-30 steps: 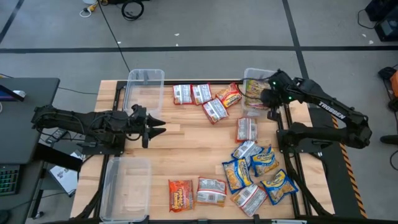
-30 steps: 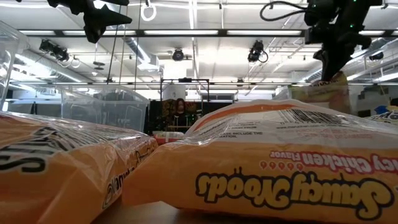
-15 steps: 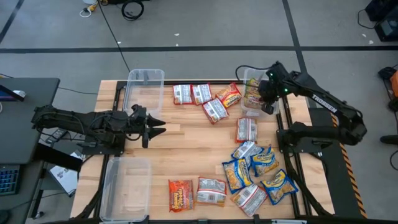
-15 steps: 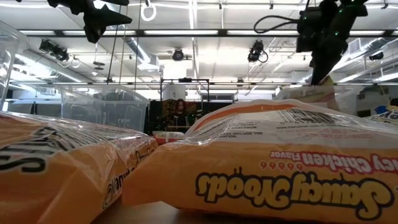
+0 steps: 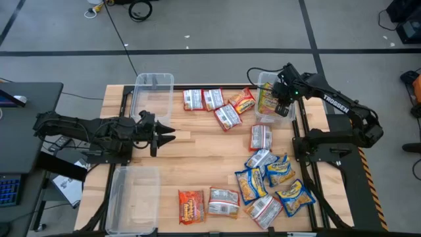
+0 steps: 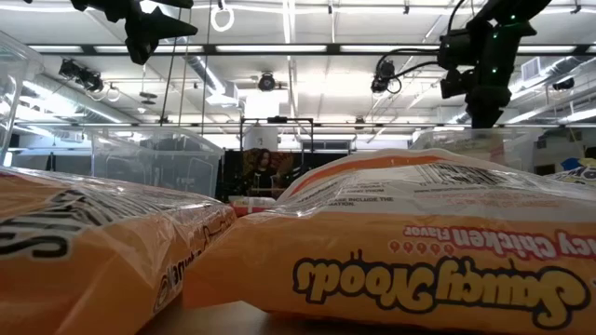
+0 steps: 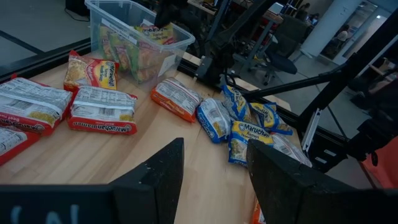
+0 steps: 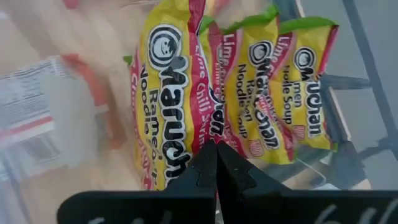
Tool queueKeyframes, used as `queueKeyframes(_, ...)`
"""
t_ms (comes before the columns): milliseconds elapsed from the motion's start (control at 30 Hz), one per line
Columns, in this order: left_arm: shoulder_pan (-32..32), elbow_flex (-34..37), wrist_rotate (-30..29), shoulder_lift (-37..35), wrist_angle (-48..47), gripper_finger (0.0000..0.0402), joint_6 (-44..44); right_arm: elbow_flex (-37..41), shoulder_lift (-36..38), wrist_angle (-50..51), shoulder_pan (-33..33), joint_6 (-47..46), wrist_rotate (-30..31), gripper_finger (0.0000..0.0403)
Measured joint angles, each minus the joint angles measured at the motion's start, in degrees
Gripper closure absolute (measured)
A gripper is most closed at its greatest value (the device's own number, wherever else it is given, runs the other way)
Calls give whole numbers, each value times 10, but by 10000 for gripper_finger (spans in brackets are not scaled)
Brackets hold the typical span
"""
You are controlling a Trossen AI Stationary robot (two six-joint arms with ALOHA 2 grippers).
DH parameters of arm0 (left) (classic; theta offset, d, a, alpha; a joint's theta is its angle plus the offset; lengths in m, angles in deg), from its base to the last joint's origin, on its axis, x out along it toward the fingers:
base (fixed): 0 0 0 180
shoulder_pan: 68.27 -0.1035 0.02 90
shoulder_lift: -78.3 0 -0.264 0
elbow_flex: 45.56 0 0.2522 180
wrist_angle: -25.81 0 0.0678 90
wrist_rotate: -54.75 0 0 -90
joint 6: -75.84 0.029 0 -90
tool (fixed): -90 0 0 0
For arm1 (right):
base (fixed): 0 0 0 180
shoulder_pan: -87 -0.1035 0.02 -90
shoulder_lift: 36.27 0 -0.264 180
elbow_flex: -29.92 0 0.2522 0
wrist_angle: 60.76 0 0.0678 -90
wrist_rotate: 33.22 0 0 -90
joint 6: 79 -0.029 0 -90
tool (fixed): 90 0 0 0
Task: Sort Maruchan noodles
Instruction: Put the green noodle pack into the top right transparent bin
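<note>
Yellow-green packet (image 8: 171,93) pinched in the right gripper (image 8: 216,163): fingers closed flat on its lower edge, packet hanging into the far-right bin (image 5: 265,80). More packets of the same lime-chili kind (image 8: 273,93) already stand in that bin, pressed side by side.

Right arm reaches over the table's far-right corner, gripper just above the bin's rim. Low view shows it high at right, over the clear bin wall (image 6: 466,140).

Left gripper (image 5: 164,137) hovers over bare wood at mid-left, fingers part-spread, nothing between them. Waiting.

Outward on the table (image 5: 197,151):
- Far centre, a row of red-and-white packets (image 5: 204,99), one orange one (image 5: 242,101) beside the bin.
- One red-and-white packet (image 5: 261,137) alone, right of centre.
- Near right, a loose heap of blue-and-yellow packets (image 5: 279,181), overlapping.
- Near centre, an orange packet (image 5: 191,205) and a red-and-white one (image 5: 223,201), a small gap between them.
- Two more clear bins: far left (image 5: 152,89) and near left (image 5: 133,197); no packets visible in them.

Handling, as judged: packets look light, crinkly film over a stiff brittle noodle block. Film is likely slick, so a pinch on the flat sealed end seam should hold better than one across the block. Squeezing the middle risks cracking the noodles. Heaped ones may drag neighbours along, so take the top one by a free edge.
</note>
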Motion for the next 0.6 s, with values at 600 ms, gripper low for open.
queueKeyframes(600,0,0,0,0,0,221,0,35,-28,-12,-24,12,-24,400)
